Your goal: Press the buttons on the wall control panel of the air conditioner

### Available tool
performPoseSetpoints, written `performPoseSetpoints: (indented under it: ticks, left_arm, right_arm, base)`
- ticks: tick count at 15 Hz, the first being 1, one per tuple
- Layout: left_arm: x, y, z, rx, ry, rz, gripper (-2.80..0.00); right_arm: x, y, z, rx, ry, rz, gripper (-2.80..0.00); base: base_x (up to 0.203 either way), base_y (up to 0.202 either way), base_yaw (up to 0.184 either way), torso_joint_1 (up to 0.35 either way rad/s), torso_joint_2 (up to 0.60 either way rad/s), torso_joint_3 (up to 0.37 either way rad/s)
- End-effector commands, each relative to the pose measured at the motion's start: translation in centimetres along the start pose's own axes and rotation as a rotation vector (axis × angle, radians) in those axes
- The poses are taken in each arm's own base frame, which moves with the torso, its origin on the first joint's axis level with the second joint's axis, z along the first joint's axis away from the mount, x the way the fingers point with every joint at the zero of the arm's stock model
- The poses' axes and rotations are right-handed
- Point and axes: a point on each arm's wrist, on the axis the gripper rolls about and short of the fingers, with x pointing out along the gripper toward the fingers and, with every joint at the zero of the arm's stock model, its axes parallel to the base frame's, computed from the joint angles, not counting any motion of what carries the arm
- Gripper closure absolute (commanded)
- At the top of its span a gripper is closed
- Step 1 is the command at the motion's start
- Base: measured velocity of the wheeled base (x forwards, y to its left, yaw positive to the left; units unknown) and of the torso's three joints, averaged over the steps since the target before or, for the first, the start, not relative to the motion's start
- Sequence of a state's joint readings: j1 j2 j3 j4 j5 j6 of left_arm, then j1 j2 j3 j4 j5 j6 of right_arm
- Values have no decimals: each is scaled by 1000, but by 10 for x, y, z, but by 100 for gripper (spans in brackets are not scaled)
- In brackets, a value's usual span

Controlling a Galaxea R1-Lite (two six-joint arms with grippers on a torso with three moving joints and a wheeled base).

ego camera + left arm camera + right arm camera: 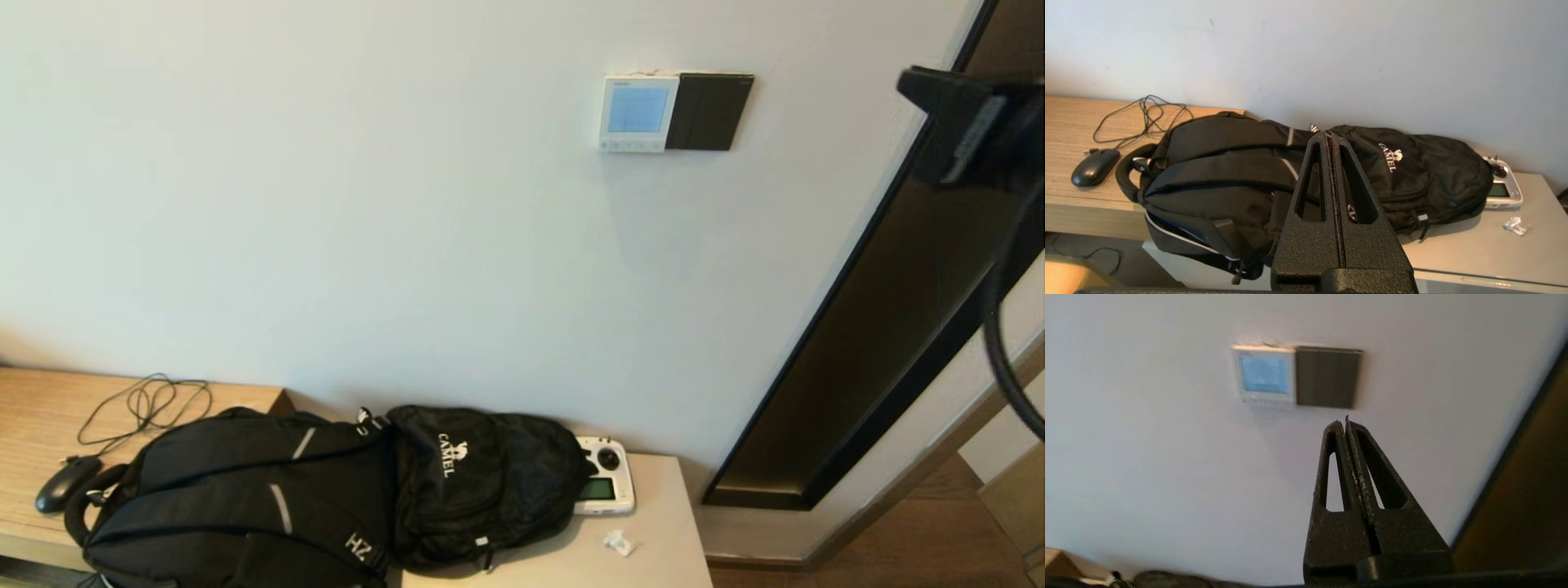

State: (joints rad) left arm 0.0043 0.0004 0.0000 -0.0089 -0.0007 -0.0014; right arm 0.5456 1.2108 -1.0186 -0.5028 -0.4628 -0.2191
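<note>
The air conditioner's wall control panel (638,113) is a small white square with a light-blue screen, high on the white wall. Its buttons (633,144) form a pale row along its bottom edge. It also shows in the right wrist view (1265,375), with the buttons (1267,401) blurred. My right gripper (1343,424) is shut and empty, held in the air short of the wall, to the panel's right. My right arm (971,122) shows at the far right of the head view. My left gripper (1329,134) is shut and empty, in front of the backpacks.
A plain black square plate (710,112) sits right beside the panel. Two black backpacks (326,490) lie on the low table (653,555), with a white handheld controller (606,486), a black mouse (65,482) and a cable. A dark door frame (882,327) runs at the right.
</note>
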Motion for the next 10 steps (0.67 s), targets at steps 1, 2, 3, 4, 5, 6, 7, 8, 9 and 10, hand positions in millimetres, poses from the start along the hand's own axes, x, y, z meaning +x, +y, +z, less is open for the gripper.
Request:
performPoseSetpoints:
  ticks: [1,2,3,4,5,6,7,8,9,10]
  left_arm:
    - [0,0,0,0,-2,1,0]
    - [0,0,0,0,-1,1,0]
    - [0,0,0,0,-1,0,0]
    - [0,0,0,0,-2,0,0]
    - [0,0,0,0,-1,0,0]
    - [0,0,0,0,-1,0,0]
    - [0,0,0,0,-1,1,0]
    - [0,0,0,0,-1,0,0]
    - [0,0,0,0,-2,0,0]
    - [0,0,0,0,-1,0,0]
  right_arm:
    - [-48,-30,6,4,-29,-36,0]
    - [-66,-40,-6,-25,8,-51,0]
    - [-81,-48,-19,-48,43,-61,0]
    - [-97,-54,-33,-67,75,-67,0]
    - [-117,-60,-46,-80,98,-65,0]
    - [-134,-63,-61,-86,122,-51,0]
    - [-149,-65,-73,-81,145,-37,0]
    - [-165,-67,-86,-69,168,-22,0]
    - [-181,-68,-97,-60,190,3,0]
    - [-194,-67,-110,-55,220,30,0]
  base:
    - [0,0,0,0,0,0]
    - [0,0,0,0,0,0]
    - [0,0,0,0,0,0]
    - [0,0,0,0,0,0]
    - [0,0,0,0,0,0]
    - [0,0,0,0,0,0]
    - [0,0,0,0,0,0]
    - [0,0,0,0,0,0]
    - [0,0,0,0,0,0]
    - [0,0,0,0,0,0]
